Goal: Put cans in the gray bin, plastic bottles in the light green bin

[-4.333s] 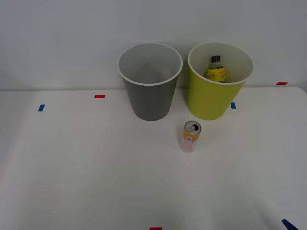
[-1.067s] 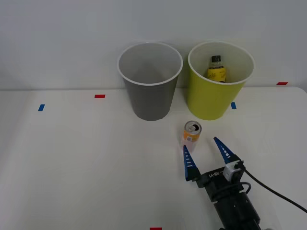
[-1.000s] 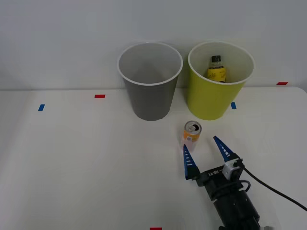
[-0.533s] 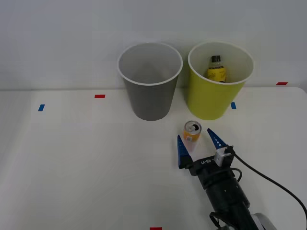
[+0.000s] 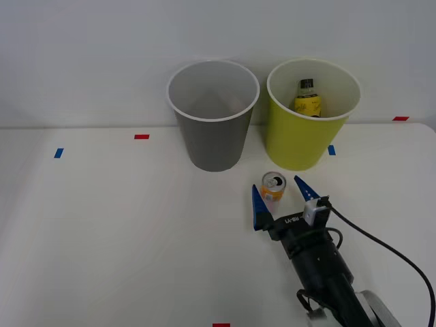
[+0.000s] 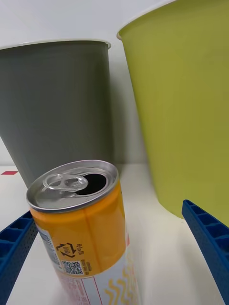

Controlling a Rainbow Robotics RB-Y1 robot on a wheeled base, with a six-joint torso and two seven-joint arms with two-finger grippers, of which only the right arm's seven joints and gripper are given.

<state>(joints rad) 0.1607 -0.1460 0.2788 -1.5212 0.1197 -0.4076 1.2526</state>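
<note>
— So, how many of each thing stand on the bench [image 5: 102, 231]?

— One can [image 5: 272, 189], one plastic bottle [image 5: 307, 97], and two bins: the gray bin [image 5: 214, 122] and the light green bin [image 5: 303, 133], side by side. The can stands upright on the bench, in front of the light green bin and a little toward the gray one, near it but apart. The bottle is upright inside the light green bin, with its black cap and yellow label seen through the bin's opening.

— And the pincer [image 5: 280, 196]?

— One, the right one. Its blue fingers [image 5: 257, 208] are spread, one on each side of the can. Whether they touch the can, I cannot tell.

— What does the wrist view add?

— The can [image 6: 83, 228] close up: the pull-tab top with its opening, the orange band, a printed code and the pale lower body. The gray bin [image 6: 57, 105] and the light green bin [image 6: 181, 109] rise behind it, and the ribbed fingers [image 6: 207, 243] sit on either side of it. The front view alone looks into the bins, so there the bottle is seen, and small red and blue tape marks [image 5: 142, 137] on the bench beside the gray bin.
</note>
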